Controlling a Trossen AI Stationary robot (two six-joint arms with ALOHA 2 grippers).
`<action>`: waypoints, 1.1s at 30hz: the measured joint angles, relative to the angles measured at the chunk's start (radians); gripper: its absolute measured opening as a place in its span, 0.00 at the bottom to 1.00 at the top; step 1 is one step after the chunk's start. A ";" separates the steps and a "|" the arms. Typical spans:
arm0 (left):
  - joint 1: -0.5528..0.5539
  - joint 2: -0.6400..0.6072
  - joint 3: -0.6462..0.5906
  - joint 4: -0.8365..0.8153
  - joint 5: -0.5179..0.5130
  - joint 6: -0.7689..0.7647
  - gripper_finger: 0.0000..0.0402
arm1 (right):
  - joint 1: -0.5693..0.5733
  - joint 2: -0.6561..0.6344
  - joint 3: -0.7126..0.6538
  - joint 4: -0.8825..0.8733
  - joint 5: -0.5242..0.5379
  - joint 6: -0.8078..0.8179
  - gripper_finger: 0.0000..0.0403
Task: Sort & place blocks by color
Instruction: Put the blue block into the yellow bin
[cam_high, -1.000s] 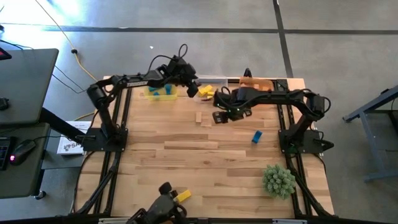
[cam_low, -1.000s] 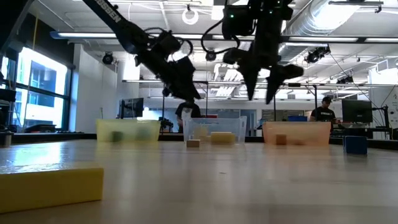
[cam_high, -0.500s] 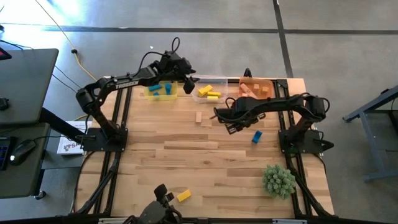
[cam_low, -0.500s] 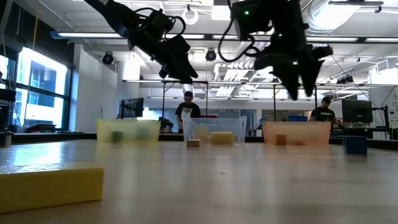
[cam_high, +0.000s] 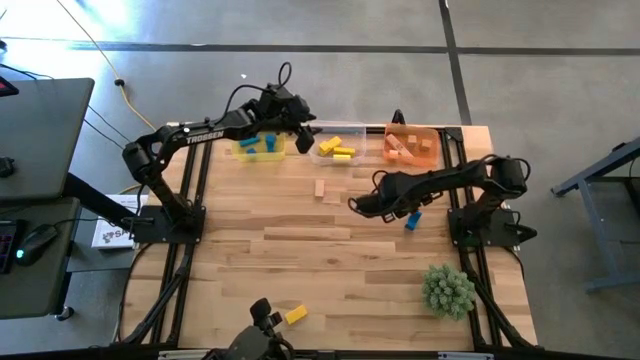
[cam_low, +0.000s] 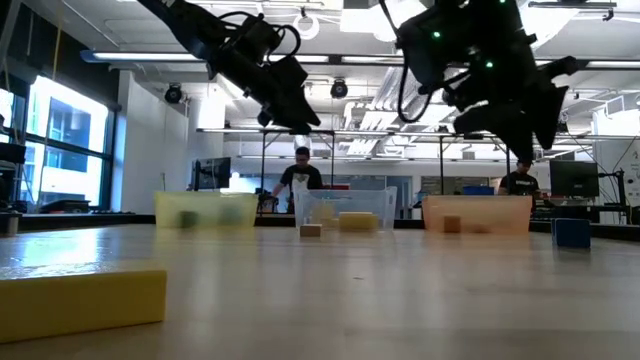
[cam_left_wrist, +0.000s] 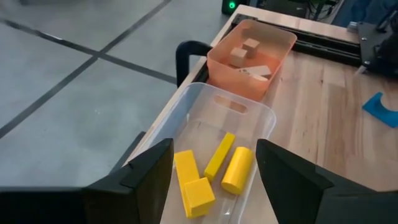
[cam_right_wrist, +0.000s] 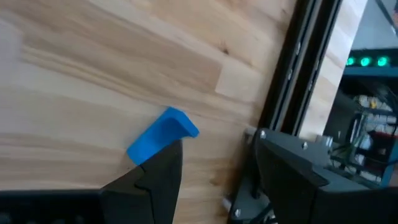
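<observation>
I have swung the right gripper (cam_high: 362, 203), fingers spread and empty, away from the bins toward the blue block (cam_high: 412, 219), while the left gripper (cam_high: 300, 128), also spread, waits over the clear bin (cam_left_wrist: 249, 116).

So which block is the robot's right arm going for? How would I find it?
Look at the right side of the wooden table, in front of the orange bin. The right gripper hangs open there, and just beside it lies one blue block. It's the only blue block loose on the table; the other blue ones sit in a bin.
</observation>
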 joint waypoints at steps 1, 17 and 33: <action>0.000 0.000 0.000 0.000 -0.002 0.000 0.54 | 0.006 -0.005 -0.015 0.002 -0.009 0.014 0.48; -0.006 0.002 0.000 -0.011 -0.002 0.000 0.54 | 0.077 -0.418 -0.400 0.367 -0.152 0.545 0.48; -0.006 0.002 0.000 -0.032 -0.001 0.048 0.54 | 0.122 -0.473 -0.527 0.544 -0.113 0.848 0.48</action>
